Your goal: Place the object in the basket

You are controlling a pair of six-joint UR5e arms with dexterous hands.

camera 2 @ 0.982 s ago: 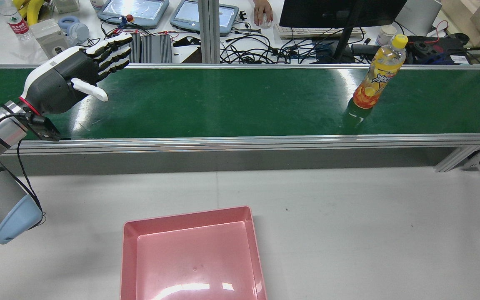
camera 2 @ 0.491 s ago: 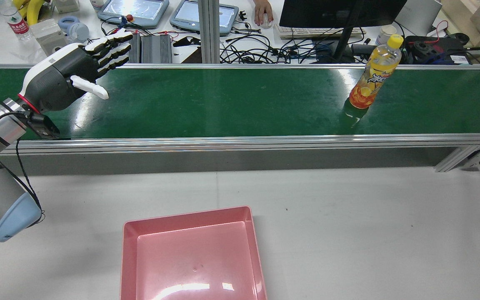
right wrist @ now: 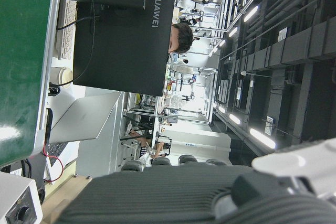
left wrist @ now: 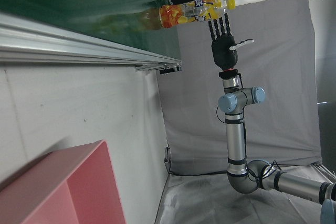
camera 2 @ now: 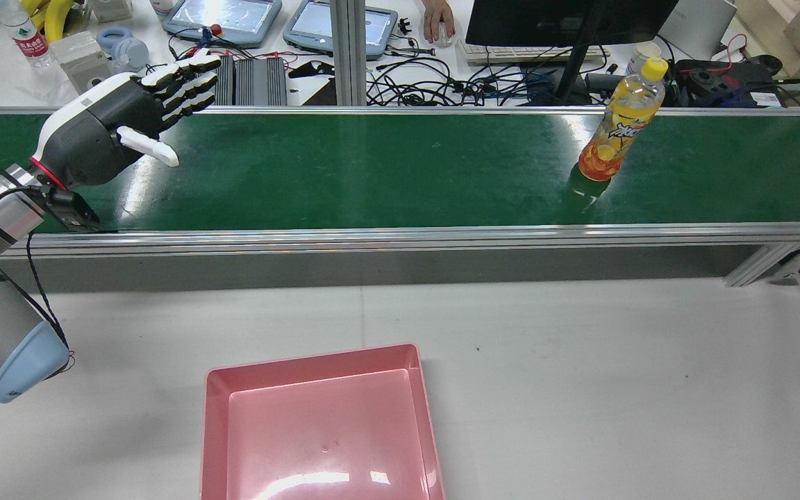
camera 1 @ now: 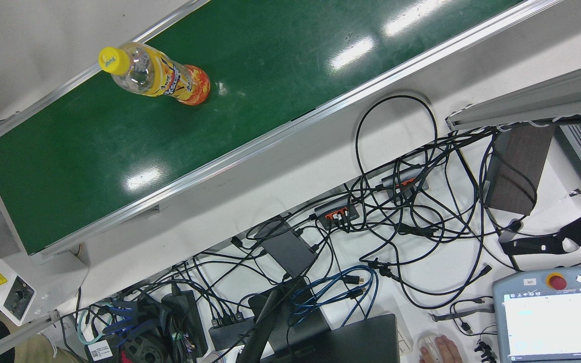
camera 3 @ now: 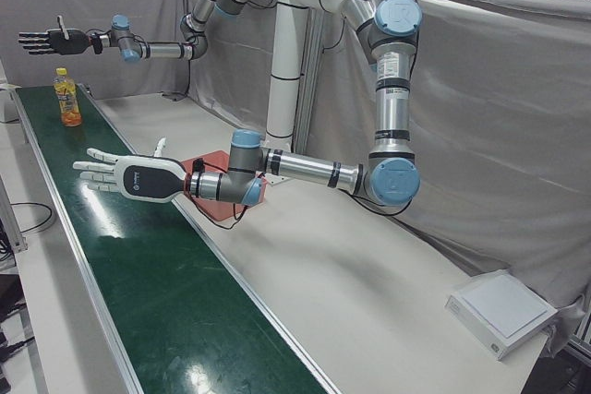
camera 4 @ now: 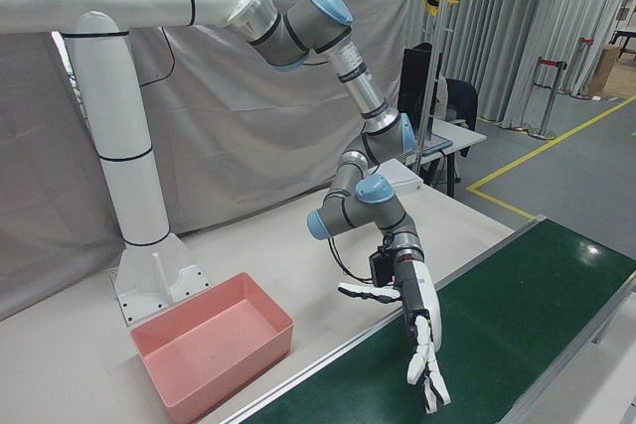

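A yellow-capped orange drink bottle [camera 2: 619,125] stands upright on the green conveyor belt [camera 2: 372,167], far to the right in the rear view. It also shows in the front view [camera 1: 159,78]. My left hand [camera 2: 119,121] hovers open over the belt's left end, fingers straight and holding nothing, far from the bottle. In the left-front view my right hand [camera 3: 51,41] hangs open high in the air near the bottle [camera 3: 65,99], not touching it. The pink basket [camera 2: 313,357] sits empty on the white table, nearer than the belt.
Aluminium rails [camera 2: 400,239] edge the belt on both sides. Beyond it lies a desk with a cable tangle [camera 2: 442,87], two teach pendants [camera 2: 223,17] and a monitor [camera 2: 567,21]; a person's hand [camera 2: 437,19] rests on a mouse there. A control box [camera 1: 15,295] stands at the belt's end.
The bottle has travelled a little to the left along the belt. My left hand drew slightly left and back, staying open.
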